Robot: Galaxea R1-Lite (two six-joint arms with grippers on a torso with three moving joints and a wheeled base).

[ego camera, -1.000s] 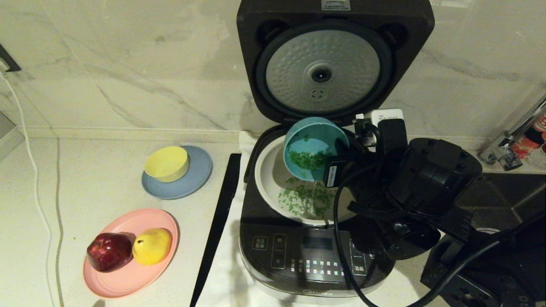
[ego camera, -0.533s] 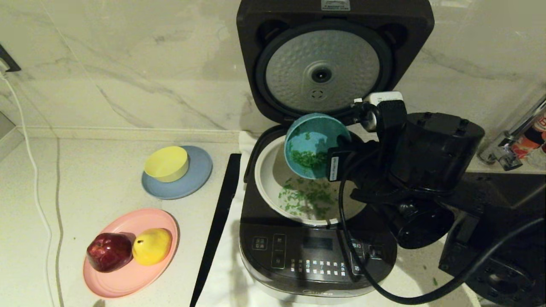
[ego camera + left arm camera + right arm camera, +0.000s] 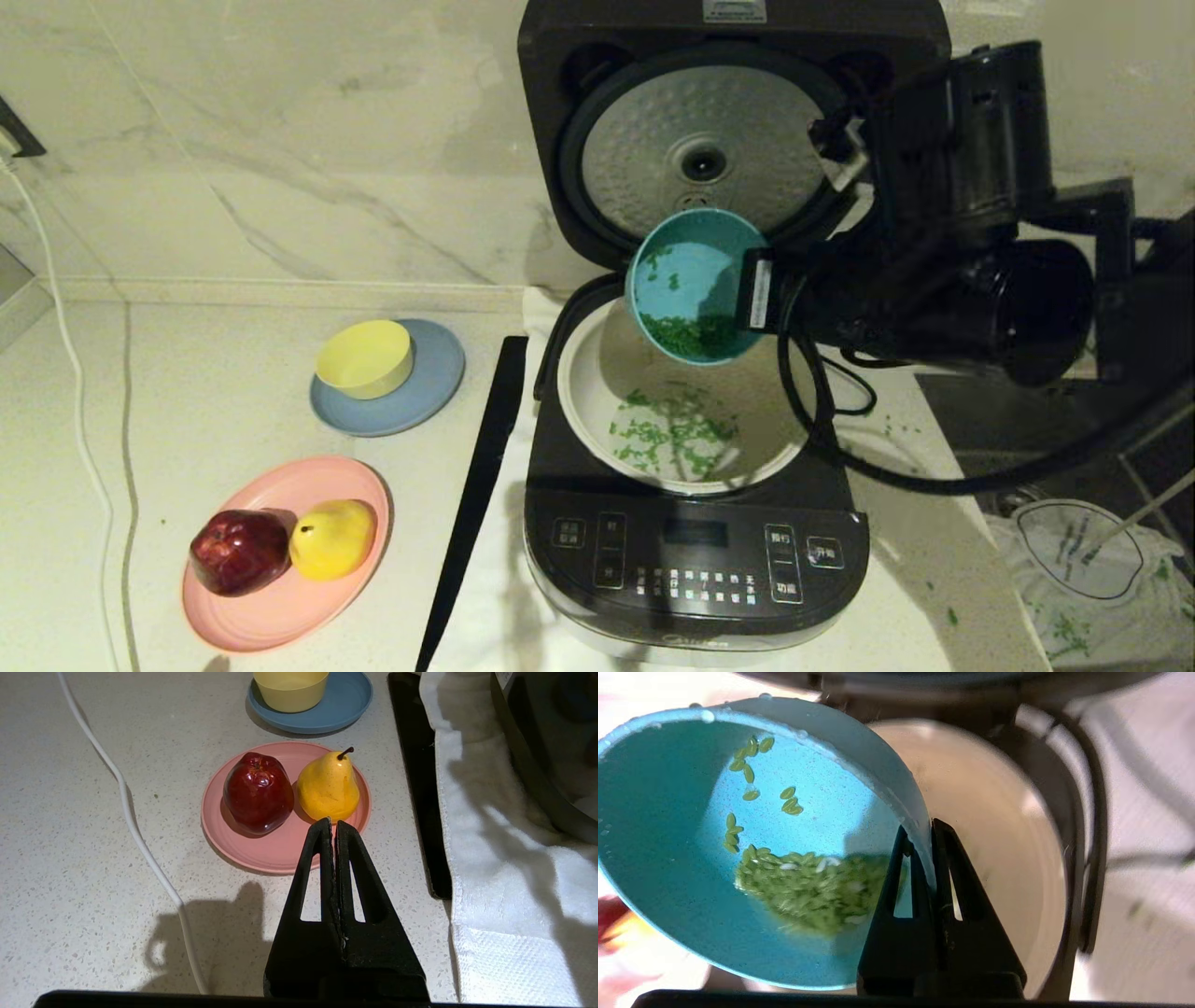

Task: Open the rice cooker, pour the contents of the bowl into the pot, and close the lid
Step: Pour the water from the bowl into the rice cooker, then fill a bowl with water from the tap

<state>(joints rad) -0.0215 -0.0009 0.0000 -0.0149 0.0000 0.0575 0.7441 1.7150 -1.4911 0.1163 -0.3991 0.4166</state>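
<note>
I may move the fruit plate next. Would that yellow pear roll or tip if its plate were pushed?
Probably. The yellow pear stands upright on the shallow pink plate, so a nudge could tip it. The red apple alongside might block it one way.

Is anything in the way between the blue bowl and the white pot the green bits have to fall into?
Nothing visible is. The lid stands up open at the back, and the right gripper holds the bowl tipped above the pot, with only air under it. Some contents remain in the bowl; more already lie in the pot.
</note>
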